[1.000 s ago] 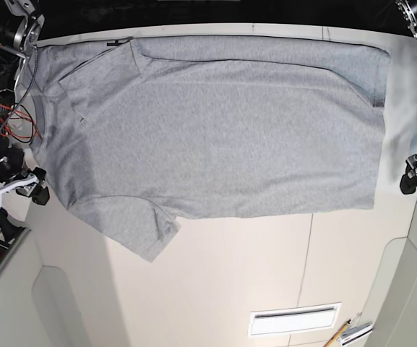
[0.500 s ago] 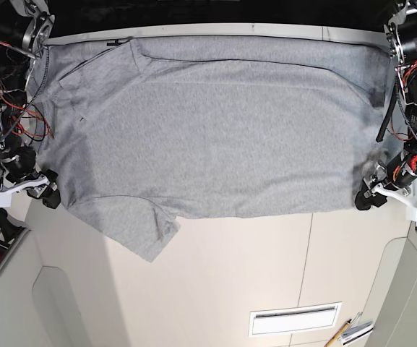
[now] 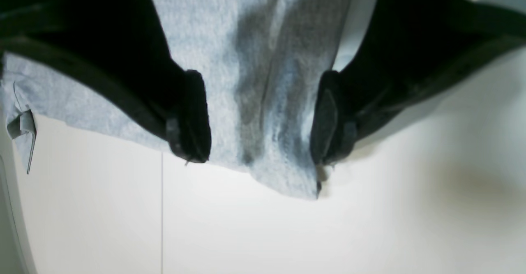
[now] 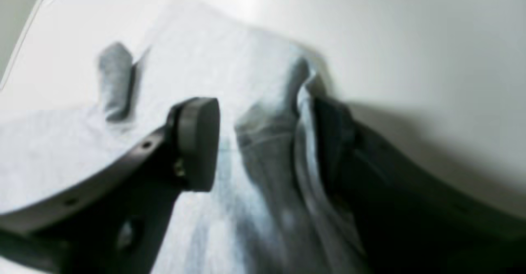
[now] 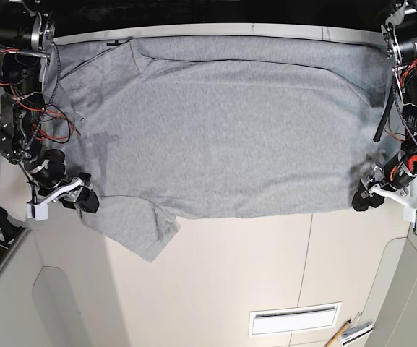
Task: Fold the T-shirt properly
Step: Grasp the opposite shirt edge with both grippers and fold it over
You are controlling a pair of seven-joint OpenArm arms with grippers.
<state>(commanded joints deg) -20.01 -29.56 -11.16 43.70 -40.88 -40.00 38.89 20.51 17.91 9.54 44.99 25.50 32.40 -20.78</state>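
Base view first, reading from its left: we see our right pincer (image 5: 78, 200) at the T-shirt (image 5: 222, 123) where the near sleeve meets the body, its jaws spread with grey cloth between them. In the right wrist view the pincer (image 4: 263, 142) stands open astride a raised ridge of fabric, and one of its pads (image 4: 197, 142) hovers just beside the bunched cloth; whether the other pad touches the cloth we cannot tell, the picture being blurred. The T-shirt lies flat and spread across the far half of the white worktop (image 5: 266, 275), plain side up, collar end toward the left of the view, hem toward the right. At the T-shirt's near hem corner sits our left pincer (image 5: 367, 196). In the left wrist view this pincer (image 3: 259, 122) is spread too, its fingertips (image 3: 193, 118) either side of the hem corner, which hangs slightly past them over the worktop (image 3: 287, 233).
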